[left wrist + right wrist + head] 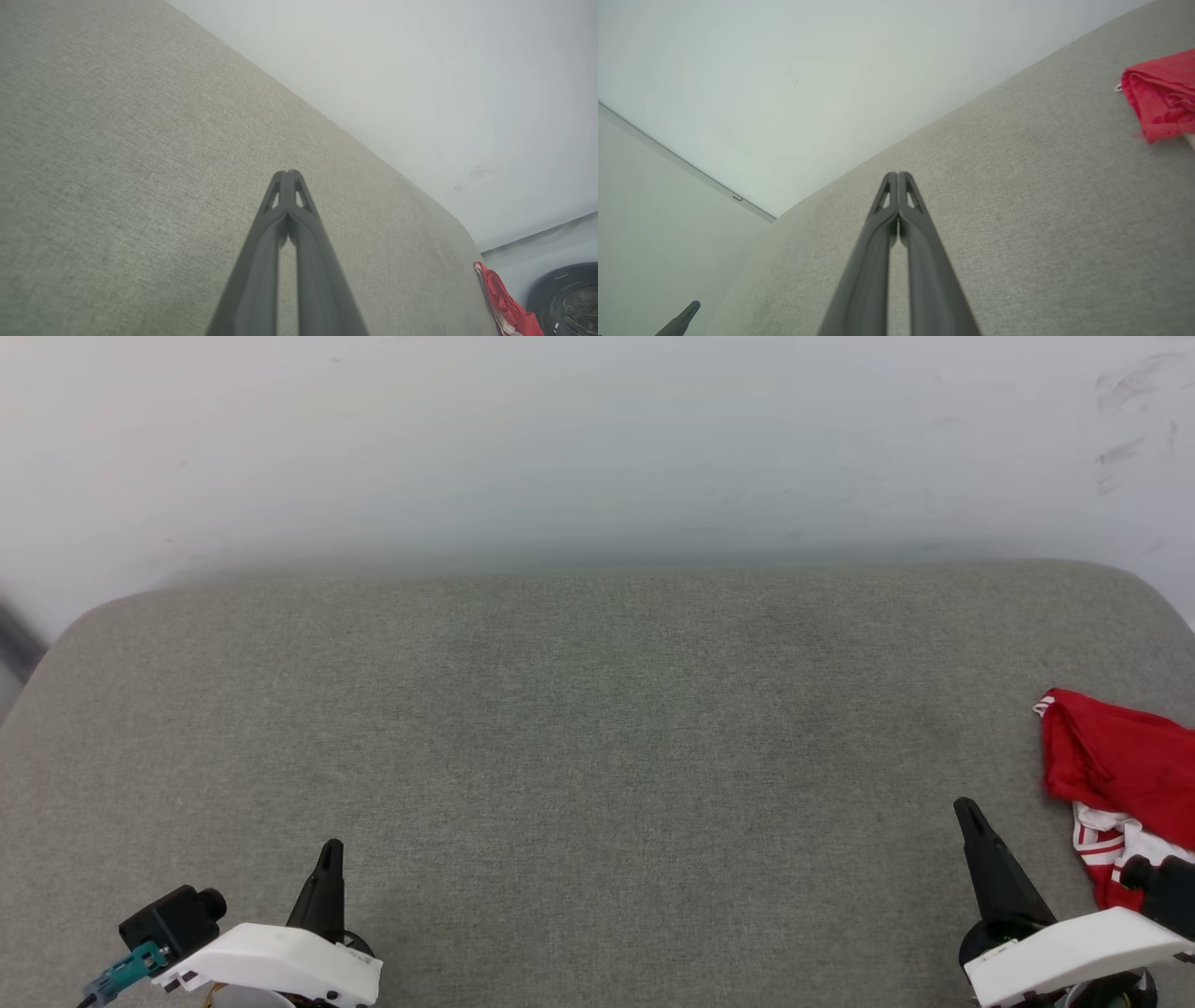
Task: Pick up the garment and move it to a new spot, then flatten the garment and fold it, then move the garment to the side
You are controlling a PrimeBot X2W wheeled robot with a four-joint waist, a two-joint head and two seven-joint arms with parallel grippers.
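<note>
The left end effector [330, 851] and right end effector [967, 808] are both sitting pinched shut, gripping nothing. The red garment [1120, 765] is lying bunched up at the right edge of the grey counter [597, 728], near the right one.

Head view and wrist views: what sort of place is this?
Probably a laundry room: a grey fabric-covered surface against a white wall, a crumpled red garment on it, and what looks like a round black tub nearby.

I note my left gripper [329, 859]: long dark tapering fingers [322, 896], white wrist shell [280, 957], black camera block [173, 919], teal connector [131, 971]. Right gripper [971, 817] matches; fingertips [892, 177] slotted.
</note>
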